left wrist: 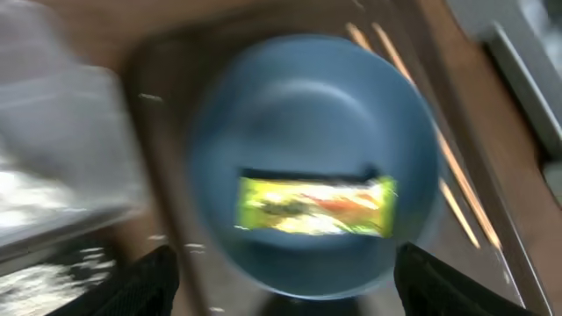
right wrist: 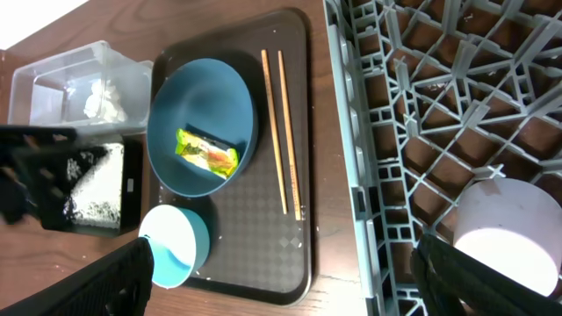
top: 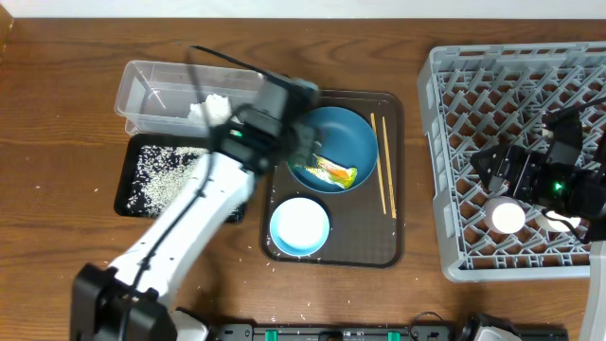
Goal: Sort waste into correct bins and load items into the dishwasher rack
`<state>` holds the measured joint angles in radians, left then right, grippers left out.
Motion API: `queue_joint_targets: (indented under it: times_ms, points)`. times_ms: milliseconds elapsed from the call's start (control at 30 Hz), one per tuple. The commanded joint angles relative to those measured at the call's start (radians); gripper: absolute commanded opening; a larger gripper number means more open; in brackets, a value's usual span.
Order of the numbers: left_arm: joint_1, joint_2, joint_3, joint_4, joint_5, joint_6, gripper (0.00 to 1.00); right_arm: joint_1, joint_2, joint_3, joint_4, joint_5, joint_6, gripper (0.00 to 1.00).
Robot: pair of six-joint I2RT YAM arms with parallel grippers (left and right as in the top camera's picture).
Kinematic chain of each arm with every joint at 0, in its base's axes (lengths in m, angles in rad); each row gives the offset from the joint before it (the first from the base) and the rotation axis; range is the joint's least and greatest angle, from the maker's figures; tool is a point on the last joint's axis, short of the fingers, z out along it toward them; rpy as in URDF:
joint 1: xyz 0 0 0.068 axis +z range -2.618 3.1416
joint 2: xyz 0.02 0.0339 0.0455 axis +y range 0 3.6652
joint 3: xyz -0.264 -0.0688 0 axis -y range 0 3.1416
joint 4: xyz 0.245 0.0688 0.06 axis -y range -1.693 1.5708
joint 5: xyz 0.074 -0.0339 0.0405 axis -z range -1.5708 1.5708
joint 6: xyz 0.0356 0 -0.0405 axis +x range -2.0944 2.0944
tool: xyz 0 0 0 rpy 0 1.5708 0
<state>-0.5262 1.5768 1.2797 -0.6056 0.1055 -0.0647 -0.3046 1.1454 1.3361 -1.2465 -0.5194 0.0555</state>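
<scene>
Brown wood-grain worktop (top: 57, 57) carries everything. At its middle lies a dark brown rectangular serving tray (top: 396, 223). On that tray sit a round blue plate (top: 346, 128), a white bowl with a pale blue rim (top: 299, 225) just in front of the plate, and a pair of thin wooden chopsticks (top: 383, 166) lying side by side along the plate's right edge.

The small green, yellow and orange snack wrapper (left wrist: 316, 206) lies flat on the plate, towards its near rim. The left pincer (left wrist: 285, 263) hangs well above it. Its two black fingers (left wrist: 149, 281) are spread wide and hold nothing; this wrist view is blurred.

Left of the serving tray stands a clear plastic rectangular tub (top: 151, 80) with a crumpled white tissue (top: 214, 106) in its right end. Touching the tub's front is a shallow black rectangular tray (top: 133, 204) strewn with loose white rice grains (top: 156, 169). A few more grains lie scattered on the worktop.

At the right stands the large square grey plastic crate with lattice floor and walls (top: 464, 133). A small white cup (right wrist: 509, 237) rests inside it near the front wall. The right pincer (right wrist: 283, 246) hovers over the crate, fingers (right wrist: 474, 281) wide apart and empty, the cup just outside one of them.
</scene>
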Motion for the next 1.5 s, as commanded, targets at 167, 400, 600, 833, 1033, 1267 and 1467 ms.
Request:
queue_joint_targets:
  times_ms: [167, 400, 600, 833, 1033, 1267, 1467]
  points:
    - [-0.08, 0.194, -0.045, 0.052, -0.019, -0.204, 0.77, 0.011, -0.003, 0.009, -0.022, -0.001, -0.008, 0.93]
    - [-0.079, 0.319, -0.045, 0.19, -0.019, -0.457, 0.77, 0.011, -0.003, 0.009, -0.029, -0.001, -0.008, 0.93]
    - [-0.079, 0.399, -0.045, 0.249, -0.02, -0.57, 0.77, 0.011, -0.003, 0.009, -0.029, -0.001, -0.008, 0.93]
    - [-0.061, 0.454, -0.045, 0.282, -0.05, -0.556, 0.67, 0.011, -0.003, 0.009, -0.028, -0.001, -0.008, 0.93]
    - [-0.056, 0.46, -0.045, 0.333, -0.05, -0.307, 0.4, 0.011, -0.003, 0.009, -0.026, -0.001, -0.008, 0.93]
    - [-0.056, 0.424, -0.026, 0.315, -0.02, -0.231, 0.08, 0.011, -0.003, 0.009, -0.025, 0.0, -0.008, 0.93]
    - [-0.057, 0.29, -0.023, 0.298, -0.021, -0.129, 0.06, 0.011, -0.003, 0.009, -0.025, 0.0, -0.008, 0.93]
